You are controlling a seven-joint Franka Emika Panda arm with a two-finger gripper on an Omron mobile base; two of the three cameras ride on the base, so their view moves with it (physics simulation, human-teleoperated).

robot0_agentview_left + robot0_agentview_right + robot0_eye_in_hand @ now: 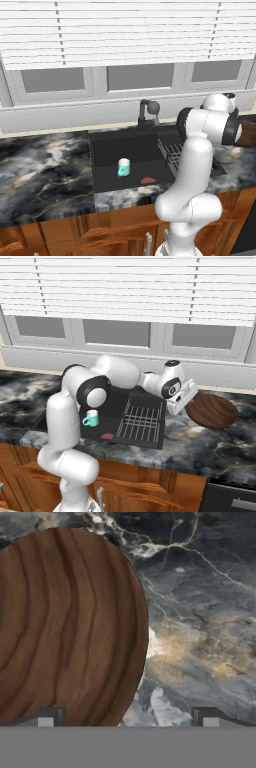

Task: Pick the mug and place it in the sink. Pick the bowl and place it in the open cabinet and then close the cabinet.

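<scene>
The teal mug [123, 167] [91, 418] stands upright inside the black sink [107, 150] [113, 402]. The wide brown wooden bowl [212, 410] [248, 131] [65, 627] rests on the marble counter to the right of the sink. My gripper [187, 399] [127, 717] hovers low over the bowl's sink-side edge, open, with nothing between its fingers. In the hand view one fingertip [46, 717] is over the bowl and the other over bare counter. The inside of the cabinet is out of view.
A dark faucet [148, 113] rises behind the sink, and a light grey wire rack [172, 152] [142, 421] fills its right side. A small red item [148, 180] [107, 436] lies on the basin floor. Marble counter [220, 446] runs right of the bowl. A blind-covered window spans the back wall.
</scene>
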